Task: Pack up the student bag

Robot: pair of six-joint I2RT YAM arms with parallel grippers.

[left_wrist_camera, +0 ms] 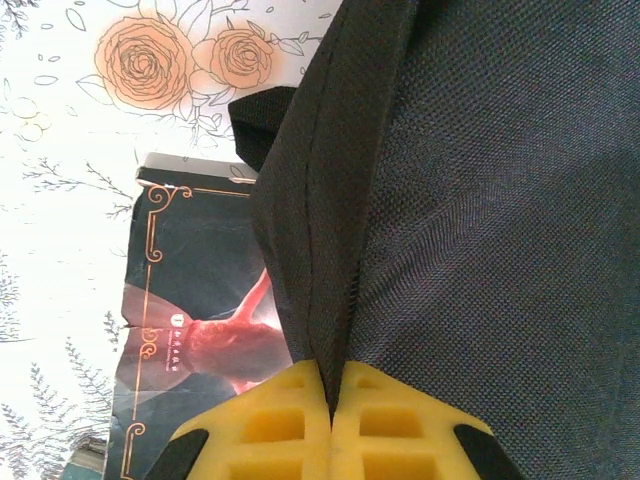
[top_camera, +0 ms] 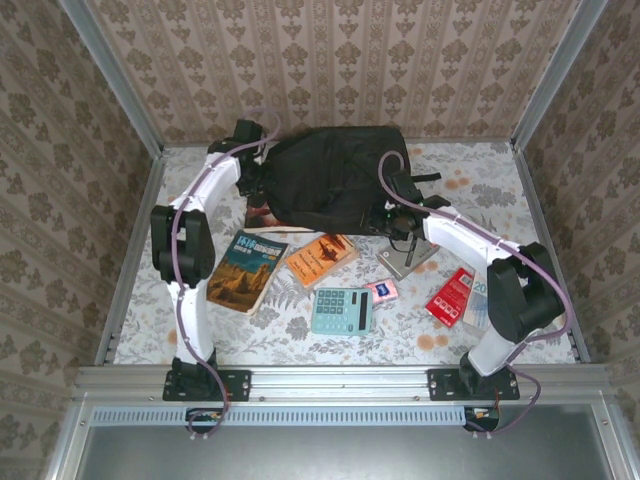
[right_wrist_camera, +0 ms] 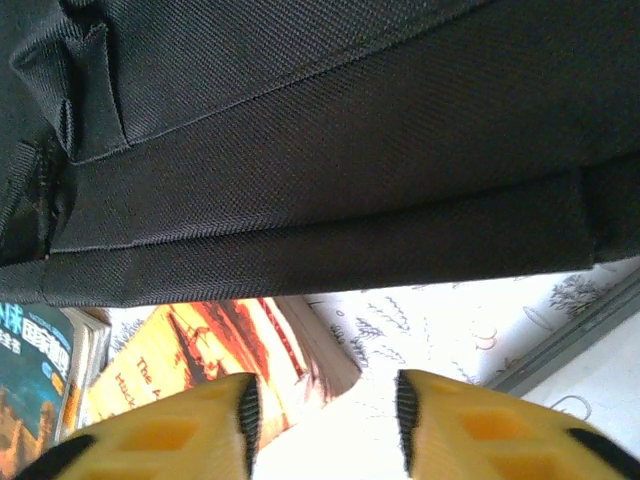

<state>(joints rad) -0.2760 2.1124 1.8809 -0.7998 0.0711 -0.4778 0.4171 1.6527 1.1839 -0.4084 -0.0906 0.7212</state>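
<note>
The student bag (top_camera: pixel 335 175), a large black backpack of soft, coarse-woven fabric with a rounded outline, lies slumped at the far middle of the flower-printed table (top_camera: pixel 480 180). Its edge overlaps a dark book with a red figure on the cover (left_wrist_camera: pixel 190 330). At the bag's left side, the left gripper (left_wrist_camera: pixel 331 395) has its yellow fingers pressed together on a raised fold of the bag's fabric. The right gripper (right_wrist_camera: pixel 325 420) hovers by the bag's stitched right seam. Its fingers are partly spread with nothing between them, above an orange paperback (right_wrist_camera: pixel 200 360).
</note>
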